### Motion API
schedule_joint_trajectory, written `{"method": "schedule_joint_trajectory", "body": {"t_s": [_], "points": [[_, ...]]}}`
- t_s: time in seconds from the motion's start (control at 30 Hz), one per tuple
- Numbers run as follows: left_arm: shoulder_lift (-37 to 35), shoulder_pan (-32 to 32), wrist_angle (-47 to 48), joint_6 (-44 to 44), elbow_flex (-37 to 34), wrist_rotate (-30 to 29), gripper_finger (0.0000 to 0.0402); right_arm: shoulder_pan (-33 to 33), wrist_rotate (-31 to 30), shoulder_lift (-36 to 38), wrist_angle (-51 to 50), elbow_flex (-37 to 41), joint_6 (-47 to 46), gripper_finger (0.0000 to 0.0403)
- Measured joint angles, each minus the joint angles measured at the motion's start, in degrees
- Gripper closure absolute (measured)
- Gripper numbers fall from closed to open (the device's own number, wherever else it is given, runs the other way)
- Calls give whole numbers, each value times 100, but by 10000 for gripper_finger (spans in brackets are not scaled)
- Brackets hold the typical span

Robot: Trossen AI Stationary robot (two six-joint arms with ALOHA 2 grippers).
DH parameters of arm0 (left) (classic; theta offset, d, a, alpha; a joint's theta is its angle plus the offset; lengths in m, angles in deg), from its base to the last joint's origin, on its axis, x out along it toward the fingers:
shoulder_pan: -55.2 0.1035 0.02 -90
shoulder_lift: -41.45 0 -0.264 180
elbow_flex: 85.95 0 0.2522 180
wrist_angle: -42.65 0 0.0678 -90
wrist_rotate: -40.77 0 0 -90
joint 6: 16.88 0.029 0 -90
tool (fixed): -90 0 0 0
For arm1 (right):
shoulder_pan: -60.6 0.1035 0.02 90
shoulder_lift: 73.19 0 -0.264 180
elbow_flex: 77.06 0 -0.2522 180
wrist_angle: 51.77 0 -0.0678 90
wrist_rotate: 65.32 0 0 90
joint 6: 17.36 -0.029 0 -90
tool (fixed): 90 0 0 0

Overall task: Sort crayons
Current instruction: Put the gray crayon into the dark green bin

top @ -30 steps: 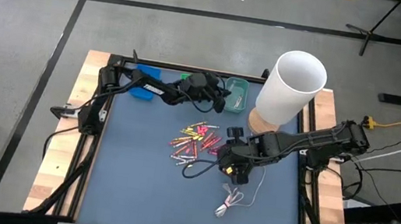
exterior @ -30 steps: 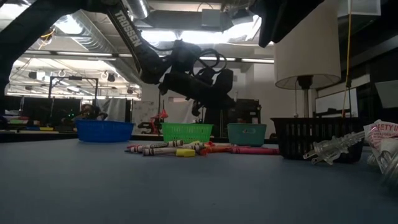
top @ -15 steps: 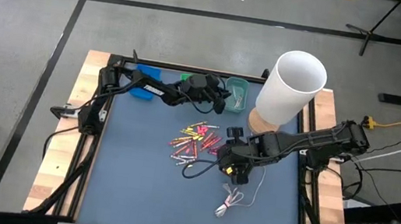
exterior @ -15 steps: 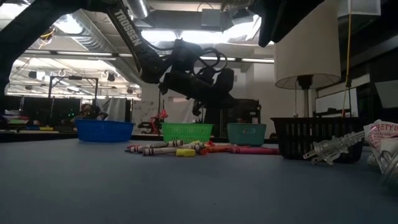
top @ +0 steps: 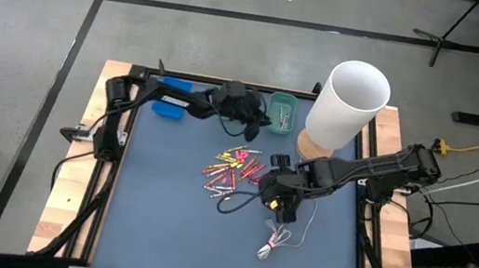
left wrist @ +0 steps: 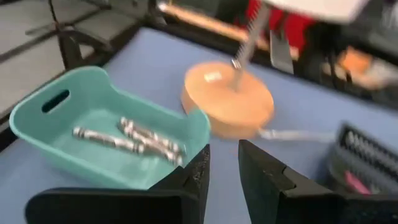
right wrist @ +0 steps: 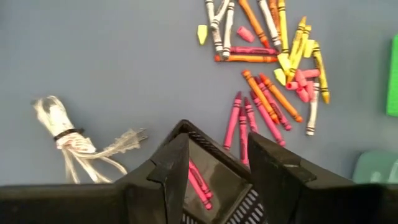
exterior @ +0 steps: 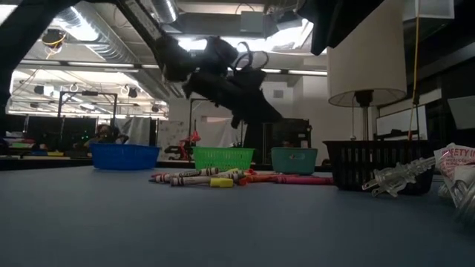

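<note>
Blue matting covers the bench, ringed by a black frame. At its middle lies the loose heap of crayons, pink, orange and yellow. Along the far edge sit a blue tray and a teal tray holding a few pale crayons. My left gripper hangs above the far edge beside the teal tray, jaws slightly parted and empty. My right gripper hovers over a black basket with pink crayons inside, jaws open. A lamp and a coiled white cable crowd the right side.
</note>
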Motion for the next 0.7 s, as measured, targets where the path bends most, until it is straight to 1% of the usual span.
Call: {"method": "schedule_joint_trajectory", "body": {"t_s": [0.13, 0.2, 0.23, 0.37, 0.47, 0.53, 0.6, 0.7], "points": [[-564, -146, 1478, 753, 0, -31, 333, 0, 64, -61, 27, 4, 0, 240], [-845, -247, 2199, 917, -31, -71, 333, -4, 52, -88, 36, 4, 13, 240], [-988, -316, 2374, 942, -94, -120, 333, -4, 49, -94, 30, 4, 25, 240], [-1821, -561, 2456, 897, -784, -273, 333, -4, 29, -89, 125, 4, 26, 240], [-2596, -741, 2384, 757, -1627, -540, 333, -4, 25, -90, 158, 4, 27, 240], [-3127, -869, 2159, 541, -2278, -685, 333, -4, 25, -89, 229, 4, 34, 240], [-3614, -1016, 1902, 260, -2902, -763, 333, -7, 18, -129, 396, 4, 46, 240], [-4241, -1217, 1567, -60, -3658, -771, 333, -9, -89, -178, 701, 5, 117, 240]]}}
